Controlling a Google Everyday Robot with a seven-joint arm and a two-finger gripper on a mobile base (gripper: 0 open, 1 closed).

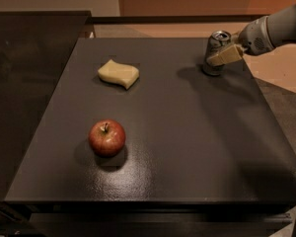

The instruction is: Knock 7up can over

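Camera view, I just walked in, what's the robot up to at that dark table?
The robot's arm reaches in from the right, and its gripper is at the side of the small silver-white aluminium 7up can near the table's far right edge, overlapping it in this view. The can stands upright and is not yet knocked over. On the dark tabletop, a round red apple sits front left and a pale yellow sponge lies further back, both well apart from the arm.

Gripper point(227, 55) sits at the far right edge of the dark matte tabletop point(187, 132), at the small silver 7up can point(212, 46). Obstacles: pale yellow wavy sponge point(118, 74) far left, red apple point(107, 138) near left. Wide open lane between sponge and can; centre and near right are free.
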